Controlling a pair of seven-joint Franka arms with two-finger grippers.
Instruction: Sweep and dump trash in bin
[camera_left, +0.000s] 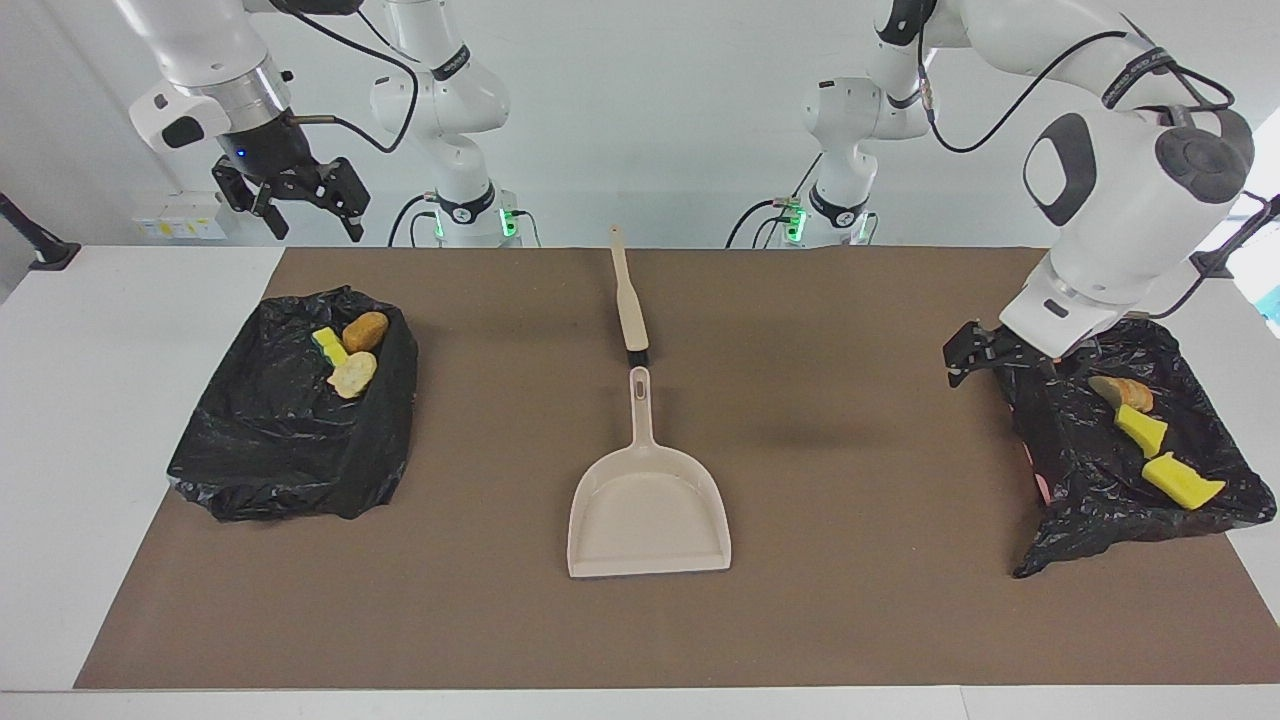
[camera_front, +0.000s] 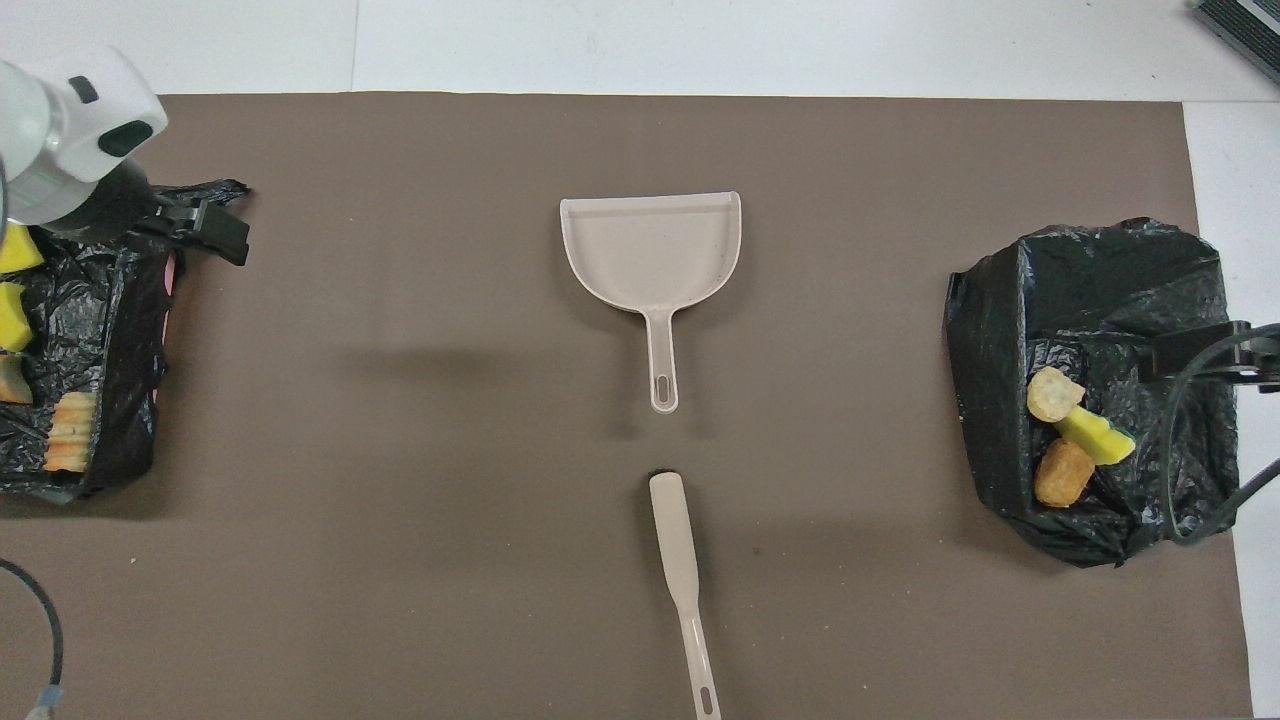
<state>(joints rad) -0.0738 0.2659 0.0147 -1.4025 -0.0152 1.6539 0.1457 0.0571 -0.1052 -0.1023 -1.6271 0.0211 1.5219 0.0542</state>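
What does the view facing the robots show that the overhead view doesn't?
Only the facing view shows the arms' bases and the right gripper whole, open, raised above the table. Only the overhead view shows the ridged orange-brown chunk, which the left arm hides in the facing view. Both show the dustpan, the brush, both black-lined bins and the open left gripper.

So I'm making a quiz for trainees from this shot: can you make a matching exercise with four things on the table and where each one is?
Things:
1. dustpan
2. brush
3. left gripper
4. right gripper

Places:
A. lying nearer to the robots than the dustpan, in line with its handle
B. up over the table edge near the bin at the right arm's end
C. mid-table, pan empty, handle pointing toward the robots
D. at the rim of the bin at the left arm's end

Pairs: 1-C, 2-A, 3-D, 4-B
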